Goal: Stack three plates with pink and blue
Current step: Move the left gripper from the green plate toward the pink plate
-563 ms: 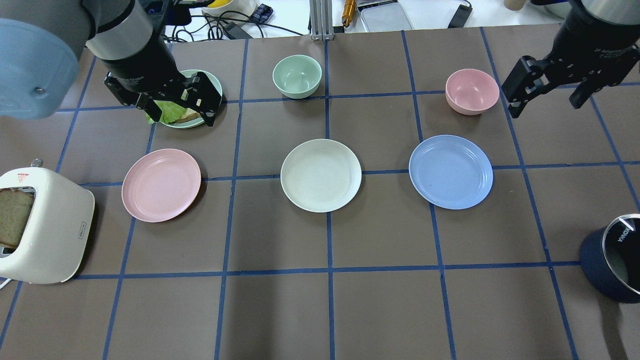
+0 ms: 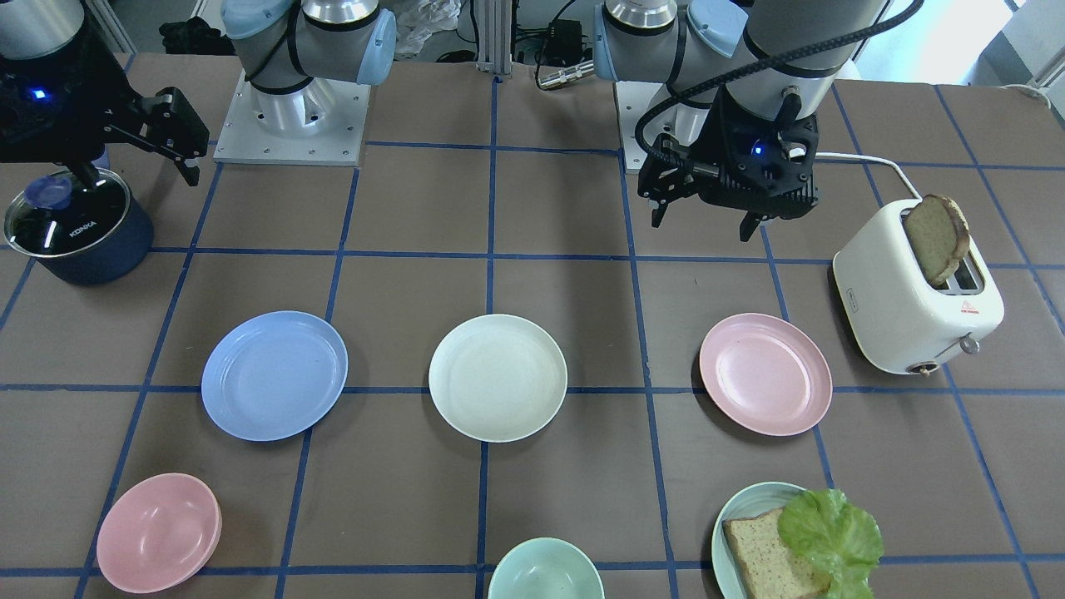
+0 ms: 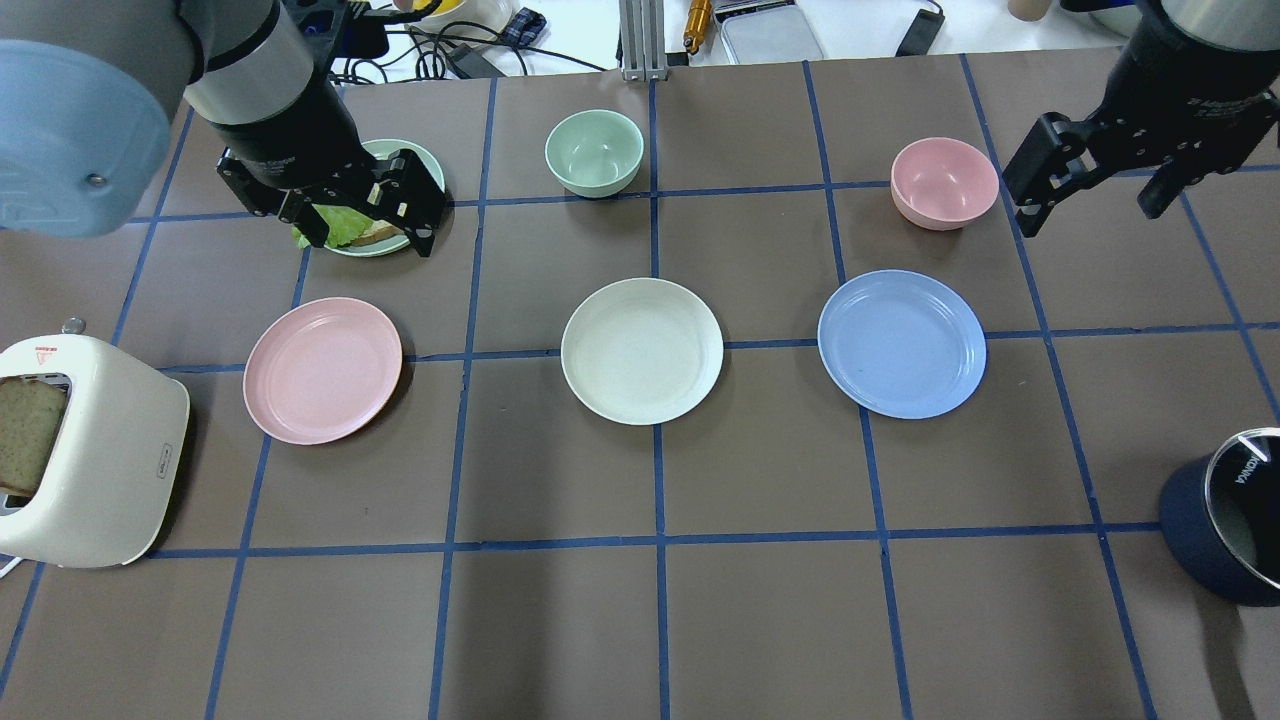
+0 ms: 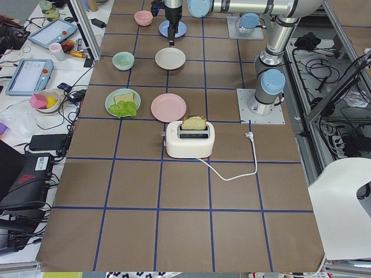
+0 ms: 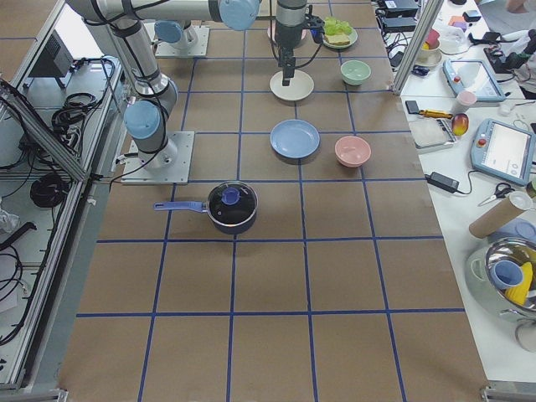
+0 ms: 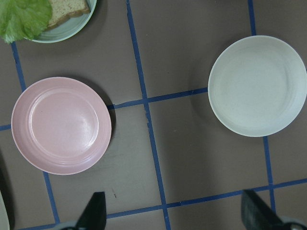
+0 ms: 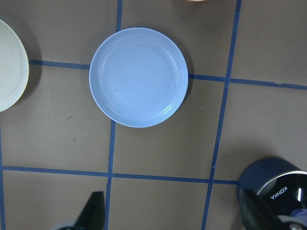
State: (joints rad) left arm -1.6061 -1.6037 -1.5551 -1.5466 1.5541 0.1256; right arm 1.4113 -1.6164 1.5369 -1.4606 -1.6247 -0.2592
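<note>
Since the earlier frame the left end effector (image 3: 358,228) has barely moved; the right end effector (image 3: 1090,215) has not moved. Both hang above the surface with fingers spread wide, holding nothing. The three plates lie well apart in a row, unstacked: pink plate (image 3: 322,370), cream plate (image 3: 641,350), blue plate (image 3: 901,343). All are round, shallow and matte, with raised rims. The counter is brown paper gridded with blue tape; cables and tools lie on a white bench beyond its far edge.
</note>
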